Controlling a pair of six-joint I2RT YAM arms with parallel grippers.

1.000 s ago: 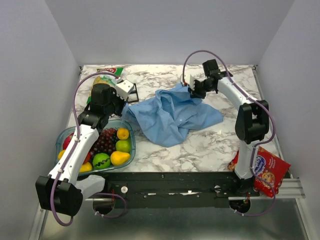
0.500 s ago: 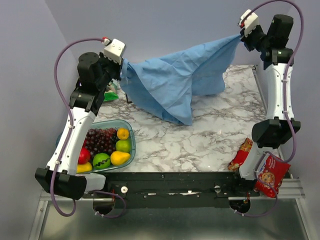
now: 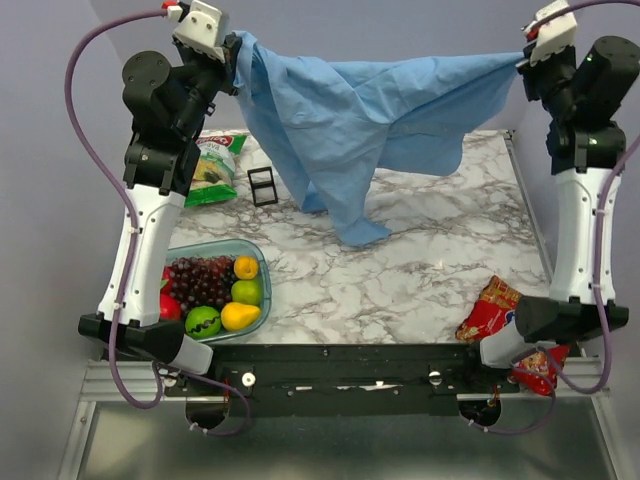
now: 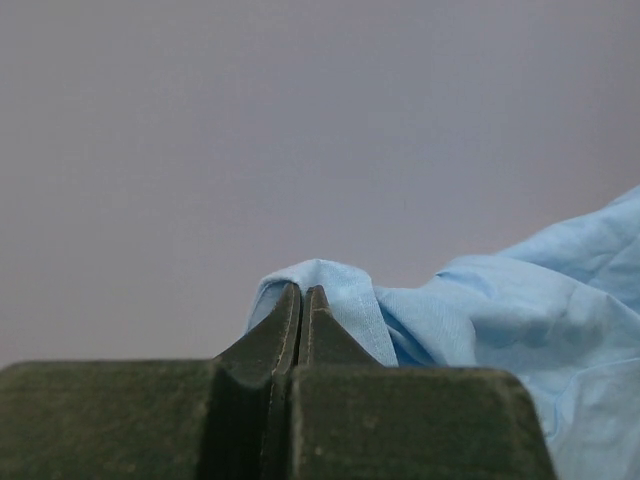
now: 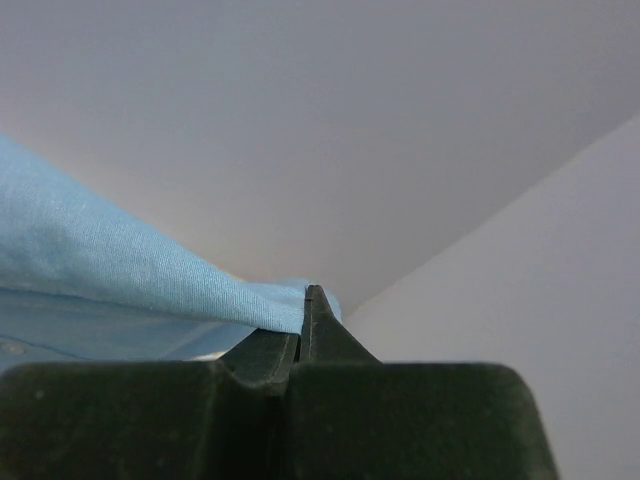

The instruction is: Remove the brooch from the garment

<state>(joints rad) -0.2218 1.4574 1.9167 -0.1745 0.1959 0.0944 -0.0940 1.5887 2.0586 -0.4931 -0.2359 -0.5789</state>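
Observation:
The light blue garment [image 3: 370, 110] hangs stretched in the air between both arms, its lowest fold [image 3: 360, 232] touching the marble table. My left gripper [image 3: 238, 50] is shut on its left edge at top left. My right gripper [image 3: 520, 62] is shut on its right corner at top right. In the left wrist view the shut gripper [image 4: 301, 292] pinches blue cloth [image 4: 340, 290]. In the right wrist view the shut gripper [image 5: 308, 292] pinches the cloth [image 5: 120, 270]. No brooch shows in any view.
A small black frame-like object [image 3: 262, 186] and a green snack bag [image 3: 212, 165] lie on the table's far left. A clear bowl [image 3: 255, 310] of fruit stands front left. Red snack bags [image 3: 490, 310] lie front right by the right arm's base.
Both arms have risen and spread apart, lifting the garment off the table and stretching it wide. The green bag and black object, partly hidden before, now show more clearly.

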